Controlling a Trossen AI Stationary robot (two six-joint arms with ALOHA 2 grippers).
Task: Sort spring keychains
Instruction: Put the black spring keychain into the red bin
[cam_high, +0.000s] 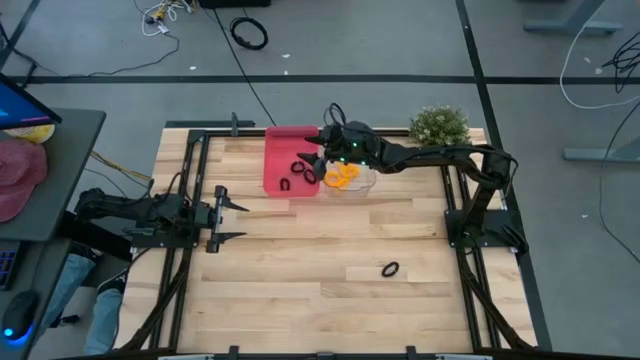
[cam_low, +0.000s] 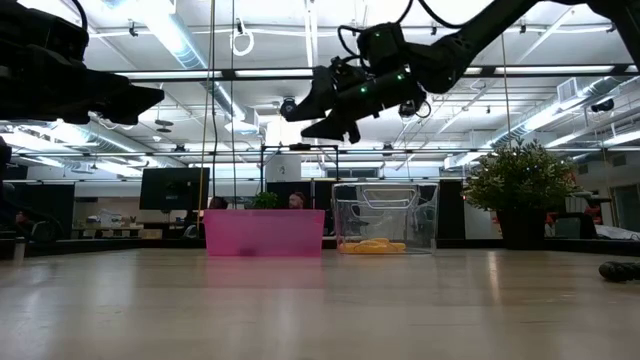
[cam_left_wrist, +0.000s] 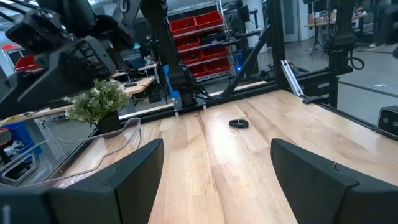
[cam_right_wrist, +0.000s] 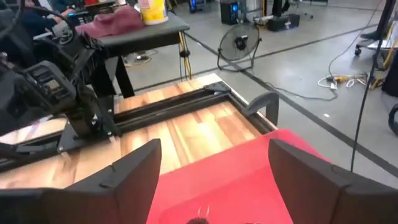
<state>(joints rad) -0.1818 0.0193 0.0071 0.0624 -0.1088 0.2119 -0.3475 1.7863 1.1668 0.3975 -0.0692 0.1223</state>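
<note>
Pale wooden planks make up the table (cam_high: 300, 270), and at its left edge the left gripper (cam_high: 232, 222) waits well above the wood, its two fingers spread wide with nothing between them. Further along, at the far side of the table, sits a pink tray (cam_high: 280, 150) with three black spring keychains (cam_high: 294, 174) lying in it near its right end. Just beside the tray on its right stands a clear plastic bin (cam_low: 386, 215), and a heap of orange spring keychains (cam_high: 343, 176) lies on its floor. The right gripper (cam_high: 318, 146) hangs in the air above the pink tray's right part, reaching in from the right side; its fingers (cam_right_wrist: 134, 174) stand spread apart and hold nothing. A small potted plant (cam_high: 439, 126) stands at the far right corner. One more black keychain (cam_high: 390, 269) lies alone on the bare wood toward the near right, well apart from both containers and both grippers.
</note>
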